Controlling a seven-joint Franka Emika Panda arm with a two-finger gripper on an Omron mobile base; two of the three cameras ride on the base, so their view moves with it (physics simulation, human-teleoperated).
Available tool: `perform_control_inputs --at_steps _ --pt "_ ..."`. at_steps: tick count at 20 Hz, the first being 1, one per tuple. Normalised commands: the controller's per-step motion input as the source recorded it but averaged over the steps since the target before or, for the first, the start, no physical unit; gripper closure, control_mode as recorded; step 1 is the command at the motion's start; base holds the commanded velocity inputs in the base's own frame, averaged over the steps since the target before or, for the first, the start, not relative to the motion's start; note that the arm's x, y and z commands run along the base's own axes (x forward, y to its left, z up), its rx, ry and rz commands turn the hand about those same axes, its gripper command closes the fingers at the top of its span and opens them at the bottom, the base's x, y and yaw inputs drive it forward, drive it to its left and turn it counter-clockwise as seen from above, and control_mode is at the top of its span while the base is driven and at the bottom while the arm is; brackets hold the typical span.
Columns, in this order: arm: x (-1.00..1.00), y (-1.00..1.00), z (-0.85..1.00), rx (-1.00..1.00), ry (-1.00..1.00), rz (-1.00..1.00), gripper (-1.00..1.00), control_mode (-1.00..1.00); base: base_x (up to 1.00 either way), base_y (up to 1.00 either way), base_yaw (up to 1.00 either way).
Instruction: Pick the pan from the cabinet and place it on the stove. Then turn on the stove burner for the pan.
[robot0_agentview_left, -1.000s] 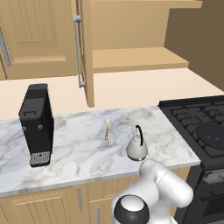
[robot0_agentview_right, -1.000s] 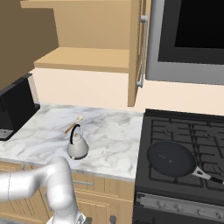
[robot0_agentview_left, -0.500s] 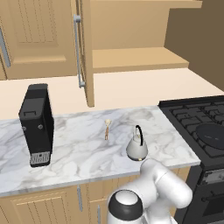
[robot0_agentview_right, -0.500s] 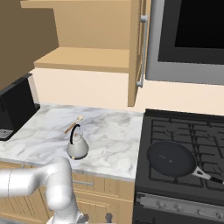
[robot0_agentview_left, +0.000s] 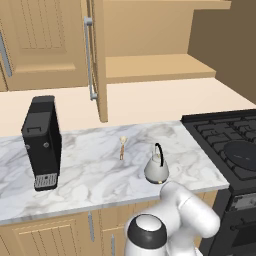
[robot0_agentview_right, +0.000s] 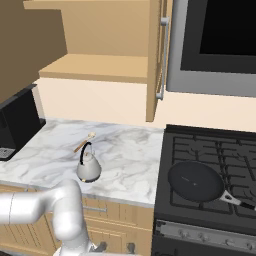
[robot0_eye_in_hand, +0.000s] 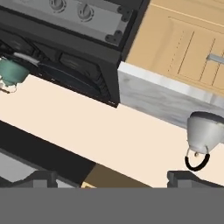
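The black pan lies flat on the front left grate of the stove, its handle pointing right toward the front edge. From the left base view the pan sits at the right border on the stove. The cabinet stands open above the counter, its shelf bare. My gripper is open, with nothing between its fingertips. The hand view is turned upside down. It faces the stove's front panel with its knobs and the pan seen edge-on.
A silver kettle stands near the marble counter's front edge. A black coffee machine is at the left, and a small wooden utensil lies mid-counter. The open cabinet door juts out over the counter.
My arm's dark-ringed joint has shifted slightly to the left and higher in front of the counter. The pan, kettle and cabinet door have stayed put, and the gripper has stayed open.
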Motion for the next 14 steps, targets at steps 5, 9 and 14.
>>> perform_control_inputs --at_steps 5,9,14 --pt "0.00 -0.43 0.00 0.08 0.00 0.02 -1.00 -1.00 0.00 0.00 0.00" --pt "-0.03 -0.51 0.00 0.09 0.00 0.03 -1.00 -1.00 0.00 0.00 0.00" --pt "-0.05 -0.68 0.00 0.11 0.00 0.09 -1.00 -1.00 0.00 0.00 0.00"
